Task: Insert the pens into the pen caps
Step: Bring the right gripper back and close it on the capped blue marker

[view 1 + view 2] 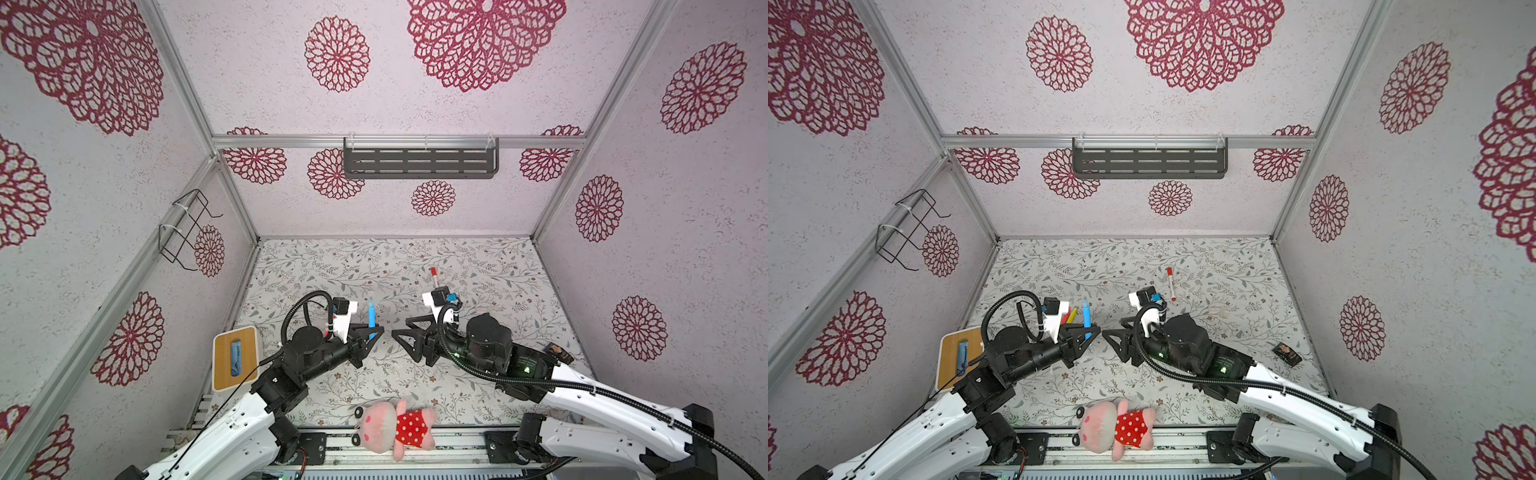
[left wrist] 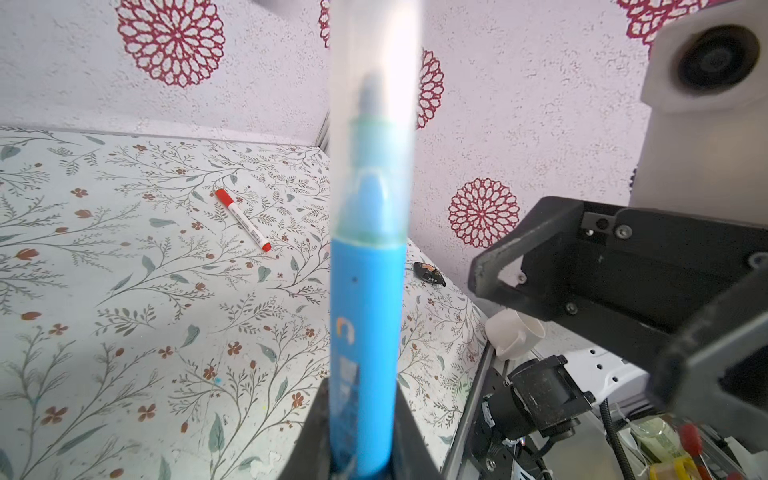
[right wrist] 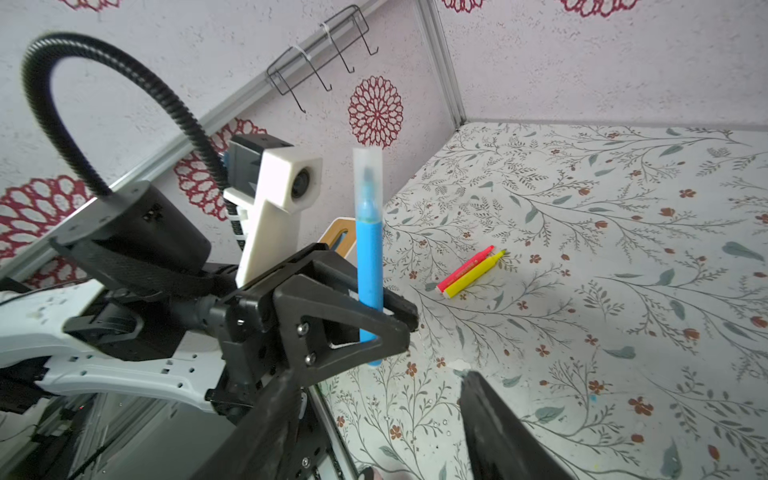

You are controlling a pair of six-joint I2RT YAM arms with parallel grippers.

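My left gripper [image 1: 376,332] is shut on the lower barrel of the blue pen [image 1: 372,318], which it holds upright above the table. A frosted see-through pen cap [image 3: 367,166] covers the pen's tip, and the tip shows through it in the left wrist view [image 2: 374,83]. My right gripper [image 1: 400,330] faces the left one from close by, open and with nothing between its fingers [image 3: 490,424]. A white pen with a red cap [image 1: 434,277] lies further back on the table. The pink pen [image 3: 465,269] and the yellow pen [image 3: 476,276] lie side by side beyond the left gripper.
A pink plush toy in a red dotted dress [image 1: 395,424] lies at the table's front edge. A wooden-topped tray [image 1: 235,357] stands at the left edge. A small dark object [image 1: 1287,353] lies at the right. A grey shelf [image 1: 419,162] and a wire rack [image 1: 189,228] hang on the walls.
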